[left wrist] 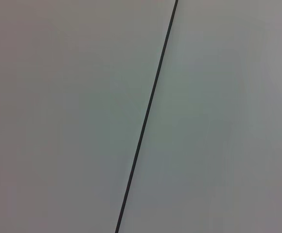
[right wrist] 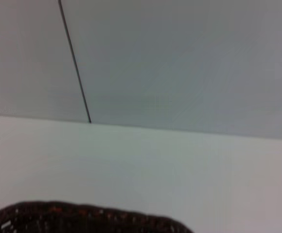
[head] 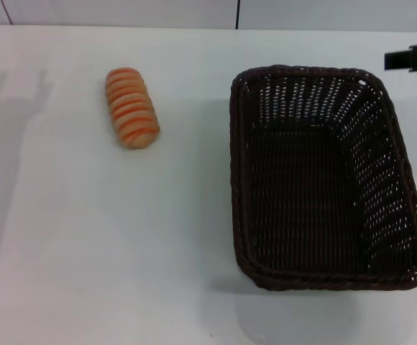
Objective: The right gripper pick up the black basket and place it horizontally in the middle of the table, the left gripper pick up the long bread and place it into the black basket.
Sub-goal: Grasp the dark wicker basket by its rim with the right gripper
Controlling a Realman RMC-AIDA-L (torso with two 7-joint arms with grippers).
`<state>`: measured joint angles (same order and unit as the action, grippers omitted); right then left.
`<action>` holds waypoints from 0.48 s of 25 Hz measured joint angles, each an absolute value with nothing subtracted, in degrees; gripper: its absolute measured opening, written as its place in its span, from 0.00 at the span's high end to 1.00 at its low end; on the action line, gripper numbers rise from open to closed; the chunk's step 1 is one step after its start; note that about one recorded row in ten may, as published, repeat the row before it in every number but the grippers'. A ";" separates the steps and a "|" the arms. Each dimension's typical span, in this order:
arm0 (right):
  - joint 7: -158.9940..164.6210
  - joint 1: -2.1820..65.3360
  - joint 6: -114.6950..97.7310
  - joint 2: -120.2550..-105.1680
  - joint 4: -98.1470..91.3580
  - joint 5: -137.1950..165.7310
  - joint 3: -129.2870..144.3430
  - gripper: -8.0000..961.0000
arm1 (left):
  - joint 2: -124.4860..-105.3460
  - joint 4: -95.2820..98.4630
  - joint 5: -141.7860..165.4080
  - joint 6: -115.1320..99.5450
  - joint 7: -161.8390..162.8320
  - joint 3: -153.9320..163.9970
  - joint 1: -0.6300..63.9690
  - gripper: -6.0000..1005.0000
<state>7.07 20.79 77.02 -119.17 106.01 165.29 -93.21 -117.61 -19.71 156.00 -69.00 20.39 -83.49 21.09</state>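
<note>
The black basket (head: 323,180) stands on the right half of the white table (head: 86,251), its long side running away from me, and it holds nothing. Its braided rim (right wrist: 82,221) also shows in the right wrist view. The long bread (head: 131,108), tan with orange stripes, lies on the table at the far left, well apart from the basket. A dark part of my right gripper (head: 412,57) shows at the far right edge, beyond the basket's far right corner and touching nothing. My left gripper is out of view; the left wrist view holds only a wall.
A pale wall (right wrist: 180,63) with a thin dark seam (left wrist: 148,111) rises behind the table's far edge. An arm's shadow (head: 7,108) falls on the table's left side. Bare tabletop lies between the bread and the basket.
</note>
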 joint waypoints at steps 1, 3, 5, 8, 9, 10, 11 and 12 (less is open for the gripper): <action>7.07 20.79 77.01 -119.17 106.01 165.29 -93.21 0.22 | -117.61 -19.64 156.00 -69.04 20.37 -83.50 21.08 0.23; 8.17 20.82 78.67 -119.18 105.64 165.14 -92.97 0.22 | -117.57 -19.60 156.00 -69.09 20.36 -83.52 21.09 0.23; 8.79 20.81 79.22 -119.18 104.97 164.71 -92.96 0.21 | -117.53 -19.61 156.01 -69.14 20.36 -83.52 21.09 0.23; 9.65 20.58 79.38 -119.18 103.40 162.99 -92.97 0.21 | -117.41 -19.71 156.01 -69.32 20.34 -83.50 21.03 0.23; 9.65 20.58 79.38 -119.18 103.40 162.99 -92.97 0.21 | -117.39 -19.69 156.01 -69.34 20.34 -83.50 21.02 0.23; 9.98 20.53 79.34 -119.18 102.70 162.43 -92.97 0.21 | -117.39 -19.69 156.01 -69.34 20.34 -83.50 21.02 0.23; 10.37 20.53 79.30 -119.18 101.95 161.88 -92.97 0.21 | -117.39 -19.69 156.01 -69.34 20.34 -83.50 21.02 0.23; 10.64 20.53 79.26 -119.18 101.38 161.43 -92.98 0.21 | -117.32 -19.62 156.01 -69.35 20.32 -83.54 20.91 0.23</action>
<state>10.64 20.53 79.26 -119.18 101.38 161.43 -92.98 -117.32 -19.62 156.01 -69.35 20.32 -83.54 20.91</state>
